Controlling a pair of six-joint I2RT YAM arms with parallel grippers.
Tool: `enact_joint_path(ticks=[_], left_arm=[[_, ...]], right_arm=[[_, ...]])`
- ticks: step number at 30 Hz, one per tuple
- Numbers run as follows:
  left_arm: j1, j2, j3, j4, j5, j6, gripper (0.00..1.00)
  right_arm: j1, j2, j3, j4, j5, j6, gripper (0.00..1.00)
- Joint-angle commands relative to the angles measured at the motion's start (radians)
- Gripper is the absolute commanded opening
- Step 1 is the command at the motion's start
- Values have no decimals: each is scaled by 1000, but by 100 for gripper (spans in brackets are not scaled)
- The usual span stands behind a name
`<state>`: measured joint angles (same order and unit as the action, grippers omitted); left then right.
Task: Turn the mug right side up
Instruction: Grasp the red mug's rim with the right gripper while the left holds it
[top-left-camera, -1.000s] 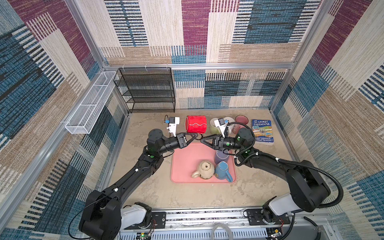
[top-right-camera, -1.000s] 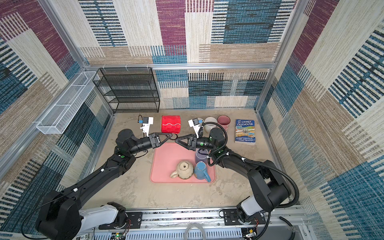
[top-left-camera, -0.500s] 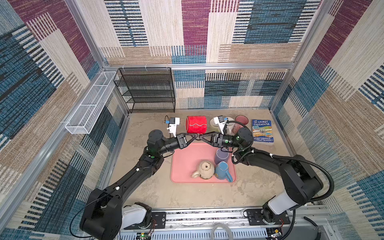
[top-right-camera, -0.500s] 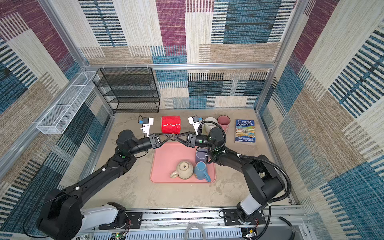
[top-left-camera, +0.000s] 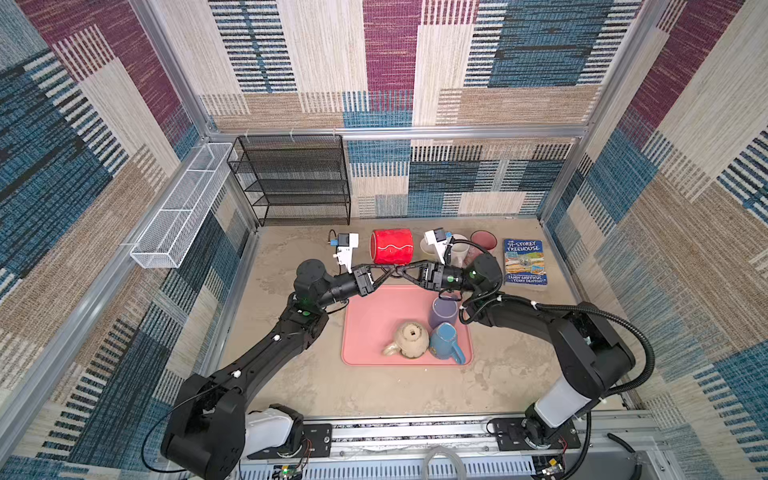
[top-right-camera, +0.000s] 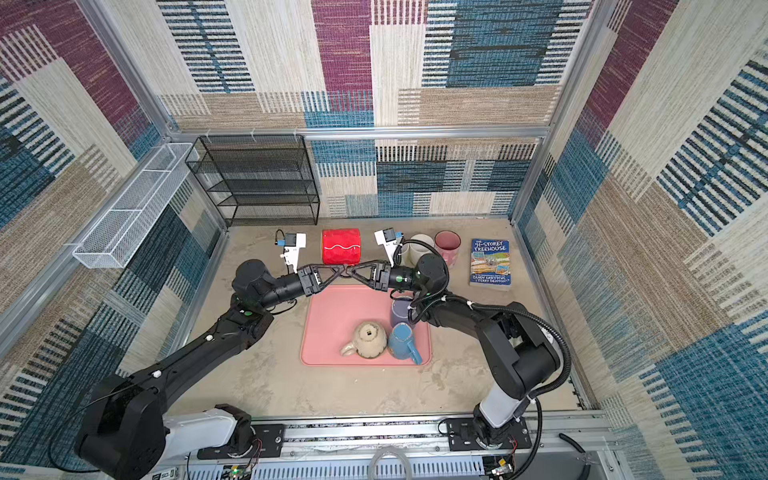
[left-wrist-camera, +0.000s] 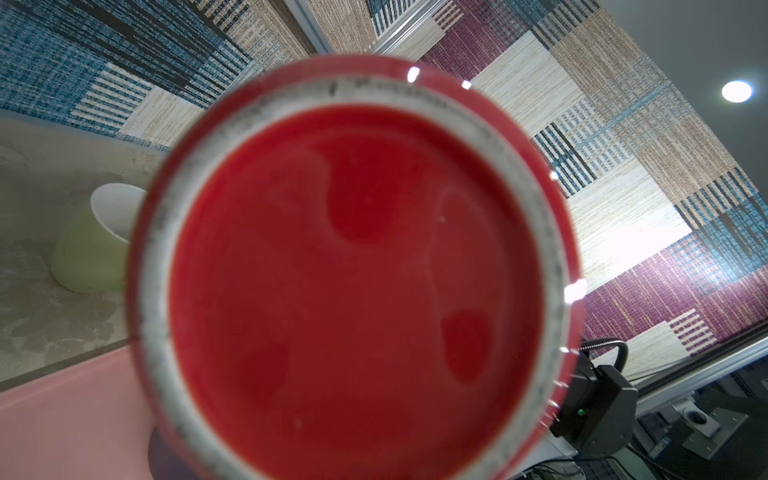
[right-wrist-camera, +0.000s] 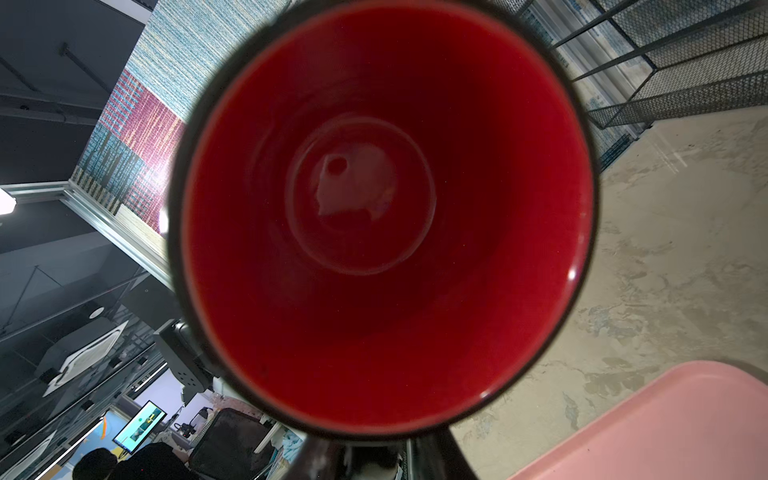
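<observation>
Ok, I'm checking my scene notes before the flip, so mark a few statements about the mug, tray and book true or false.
1. The mug lies on its side. True.
2. Its mouth faces the left wrist camera. False: that view shows its base; the right wrist view looks into it.
3. The book lies on the tray. False: it lies on the table, right of the tray.
4. The tray holds three cups. True.

Patchwork woven walls (top-left-camera: 390, 62) enclose a mottled beige floor (top-left-camera: 374, 395), a black mesh shelf (top-left-camera: 297, 178) and a white wire basket (top-left-camera: 180, 208).
</observation>
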<state>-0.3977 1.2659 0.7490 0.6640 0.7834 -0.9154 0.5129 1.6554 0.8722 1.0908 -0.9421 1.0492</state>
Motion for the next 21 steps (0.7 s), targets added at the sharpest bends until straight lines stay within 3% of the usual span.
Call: enact_joint_path(ticks=[1,12,17,21], left_arm=[[-5,10,-3,94,27,18,0],[-10,60,-17,150,28,-5,0],[-10,65,-19,143,23,-2,1],[-10,57,-22,120,13,7,24]], right_arm=[[0,12,15,80,5,38,27],[1,27,22,123,12,66,1],[-2,12,13,117,15,55,0],[-6,-20,-1,63,25,9,0]])
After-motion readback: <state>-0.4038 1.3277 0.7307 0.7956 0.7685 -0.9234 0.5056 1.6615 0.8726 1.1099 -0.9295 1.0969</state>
